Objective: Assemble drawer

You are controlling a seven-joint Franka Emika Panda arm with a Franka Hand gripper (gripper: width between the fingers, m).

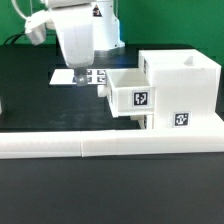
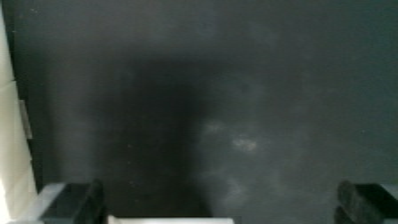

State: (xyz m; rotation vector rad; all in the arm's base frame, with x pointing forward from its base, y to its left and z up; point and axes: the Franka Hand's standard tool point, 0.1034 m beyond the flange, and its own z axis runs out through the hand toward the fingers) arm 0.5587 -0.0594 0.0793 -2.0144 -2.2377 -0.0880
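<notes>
The white drawer housing (image 1: 185,85) stands at the exterior view's right, with a tag on its front. One knobbed tray (image 1: 133,96) sits partly in its upper slot and sticks out toward the exterior view's left. I cannot make out a second tray. My gripper (image 1: 79,77) hangs low over the table to the left of the tray, apart from it. In the wrist view my gripper (image 2: 217,203) is open, its dark fingers (image 2: 71,205) wide apart over the black table. A white edge (image 2: 169,219) shows between them; I cannot tell what it is.
The marker board (image 1: 92,76) lies flat behind my gripper. A long low white border rail (image 1: 90,146) runs along the front of the table. A pale strip (image 2: 9,100) borders the wrist view.
</notes>
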